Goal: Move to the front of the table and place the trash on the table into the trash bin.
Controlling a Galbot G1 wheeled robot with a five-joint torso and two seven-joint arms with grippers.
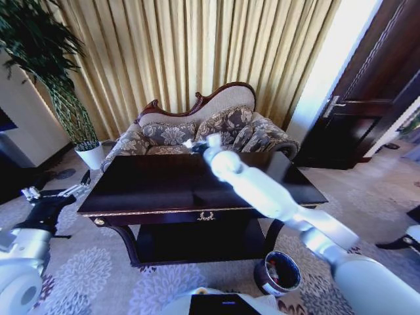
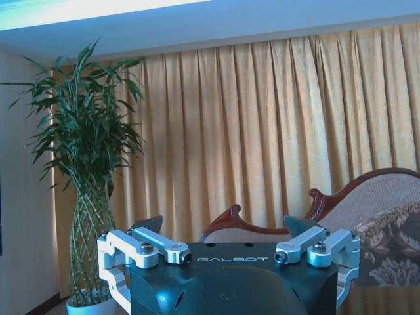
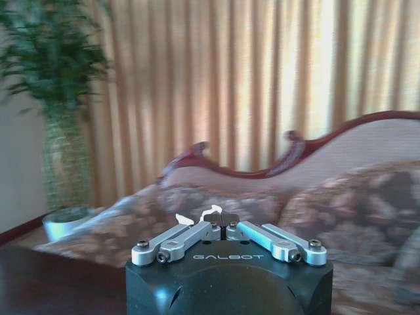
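Right claw (image 3: pixel 220 225) was closed on a white paper wad (image 3: pixel 197 216) above the worktop's (image 1: pixel 164 184) far edge; left claw (image 2: pixel 223 230) gaped open off its left edge.

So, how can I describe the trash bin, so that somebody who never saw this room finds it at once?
Start at the big dark table with gold trim, in front of the flowered sofa. Go to its front right leg: the trash bin stands on the carpet just beside it. It is a small round dark bin with a shiny rim, unlike the white plant pot by the far left corner.
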